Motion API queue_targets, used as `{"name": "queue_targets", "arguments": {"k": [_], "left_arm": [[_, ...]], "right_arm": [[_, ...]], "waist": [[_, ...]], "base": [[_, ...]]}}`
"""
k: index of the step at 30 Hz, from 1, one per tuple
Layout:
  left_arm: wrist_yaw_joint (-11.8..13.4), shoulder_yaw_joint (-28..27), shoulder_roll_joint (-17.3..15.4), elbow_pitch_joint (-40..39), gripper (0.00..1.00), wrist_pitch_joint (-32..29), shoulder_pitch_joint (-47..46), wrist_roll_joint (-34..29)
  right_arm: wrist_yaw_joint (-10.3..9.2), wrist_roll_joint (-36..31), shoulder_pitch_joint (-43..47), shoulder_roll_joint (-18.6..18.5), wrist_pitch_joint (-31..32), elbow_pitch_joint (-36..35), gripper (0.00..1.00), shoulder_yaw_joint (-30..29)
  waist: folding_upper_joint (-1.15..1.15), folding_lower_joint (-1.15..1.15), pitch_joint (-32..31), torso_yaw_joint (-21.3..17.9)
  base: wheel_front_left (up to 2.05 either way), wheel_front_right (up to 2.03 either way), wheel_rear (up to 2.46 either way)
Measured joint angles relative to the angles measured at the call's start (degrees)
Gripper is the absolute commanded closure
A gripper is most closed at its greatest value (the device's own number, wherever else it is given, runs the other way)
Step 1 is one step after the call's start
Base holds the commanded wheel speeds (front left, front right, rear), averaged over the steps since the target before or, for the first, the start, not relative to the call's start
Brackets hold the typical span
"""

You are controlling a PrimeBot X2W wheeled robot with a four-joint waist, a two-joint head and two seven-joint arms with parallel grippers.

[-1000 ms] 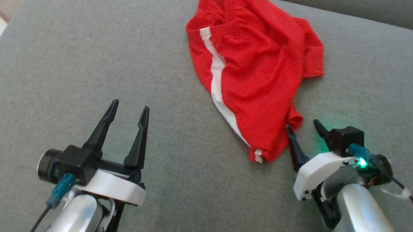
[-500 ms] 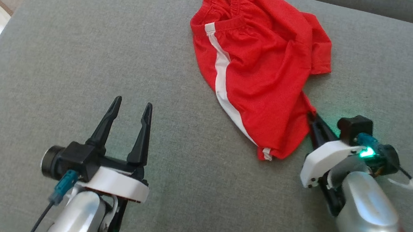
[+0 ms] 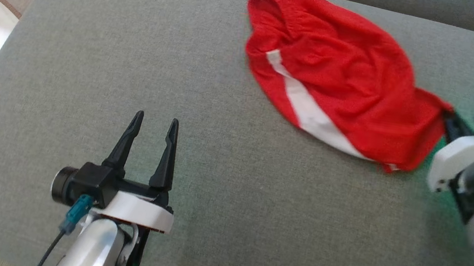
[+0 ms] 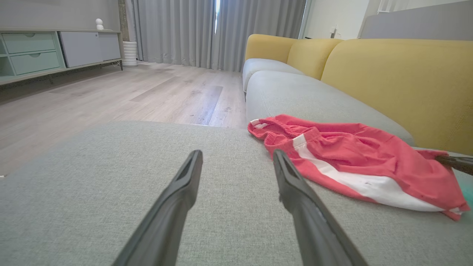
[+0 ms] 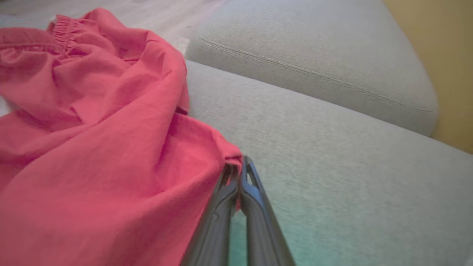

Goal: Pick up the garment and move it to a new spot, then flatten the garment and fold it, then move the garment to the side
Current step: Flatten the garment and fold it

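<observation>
I have the right gripper pinching a corner of the shorts, fingers pressed together on the cloth. The shorts (red, white side stripe) lie rumpled on the grey cushion, toward its far right. My left gripper hovers spread, well apart from them.

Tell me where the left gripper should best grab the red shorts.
Probably the gathered waistband of the red shorts, coming in low from the robot's left. It stands up as a thick ridge facing the open left gripper, opposite the leg corner that the right gripper pinches.
</observation>
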State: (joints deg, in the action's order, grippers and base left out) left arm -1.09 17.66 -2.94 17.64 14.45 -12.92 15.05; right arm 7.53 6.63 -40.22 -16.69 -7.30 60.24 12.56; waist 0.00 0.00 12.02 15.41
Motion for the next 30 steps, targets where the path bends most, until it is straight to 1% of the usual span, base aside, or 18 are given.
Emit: {"name": "queue_targets", "arguments": {"k": [1, 2, 5, 7, 11, 13, 16, 21, 26, 28, 30], "left_arm": [[0.00, 0.00, 0.01, 0.00, 0.00, 0.00, -0.07, 0.01], [0.00, -0.01, 0.02, 0.00, 0.00, 0.01, -0.12, 0.01], [0.00, -0.05, 0.05, 0.00, 0.00, 0.00, -0.18, 0.00], [0.01, -0.27, 0.08, 0.01, 0.00, 0.00, -0.18, 0.00], [0.00, -1.19, 0.13, -0.10, 0.00, 0.00, -0.19, 0.00], [0.00, -1.74, 0.16, -0.42, 0.00, 0.00, -0.18, -0.10], [-0.07, -3.34, 0.16, -1.54, 0.00, 0.01, -0.18, -0.42], [-0.51, -5.39, 0.19, -3.28, 0.00, 0.00, -0.04, -0.42], [-1.46, -7.01, 0.21, -4.08, 0.00, 0.01, 0.71, -0.38], [-1.74, -7.43, 0.23, -4.07, 0.00, 0.01, 1.20, 0.00], [-2.02, -8.14, 0.26, -3.98, 0.00, 0.01, 1.92, 0.21]], "right_arm": [[0.00, -0.10, -0.68, -0.75, 0.26, 0.63, 0.25, -0.15], [0.01, -0.24, -1.34, -1.41, 0.23, 1.15, 0.00, -0.53], [0.00, -1.27, -3.46, -2.38, -0.55, 2.80, 0.00, -2.58], [0.01, -1.24, -4.47, -1.82, -2.18, 3.22, 0.00, -4.16], [0.00, -1.04, -4.84, 1.46, -5.64, 2.31, 0.00, -6.67], [0.00, -0.35, -4.19, 3.72, -6.52, 0.11, 0.00, -8.16], [0.00, 0.49, -0.52, 6.95, -6.91, -6.76, 0.00, -9.84], [0.00, 1.55, 11.68, 11.27, -7.01, -23.14, 0.00, -13.18], [0.00, 2.08, 23.26, 13.01, -7.08, -34.90, 0.00, -13.07], [0.00, 2.45, 26.69, 13.13, -7.08, -38.06, 0.00, -12.30], [0.00, 3.63, 29.22, 13.22, -7.08, -39.11, 0.00, -11.14]], "waist": [[0.00, 0.00, 0.12, 0.11], [0.00, 0.00, 0.26, 0.20], [0.00, 0.00, 0.51, 0.18], [0.00, 0.00, 0.41, -0.22], [0.00, 0.00, -0.05, -1.78], [0.00, 0.00, -0.47, -2.78], [0.00, 0.00, -1.22, -4.60], [0.00, 0.00, -2.57, -8.17], [0.00, 0.00, -3.86, -11.90], [0.00, 0.00, -4.40, -13.24], [0.00, -0.01, -4.91, -14.42]], "base": [[0.00, 0.00, 0.00], [0.00, 0.00, 0.00], [0.00, 0.00, 0.00], [0.00, 0.00, 0.00], [0.00, 0.00, 0.00], [0.00, 0.00, 0.00], [0.00, 0.00, 0.00], [0.00, 0.00, 0.00], [0.00, 0.00, 0.00], [0.00, 0.00, 0.00], [0.00, 0.00, 0.00]]}}
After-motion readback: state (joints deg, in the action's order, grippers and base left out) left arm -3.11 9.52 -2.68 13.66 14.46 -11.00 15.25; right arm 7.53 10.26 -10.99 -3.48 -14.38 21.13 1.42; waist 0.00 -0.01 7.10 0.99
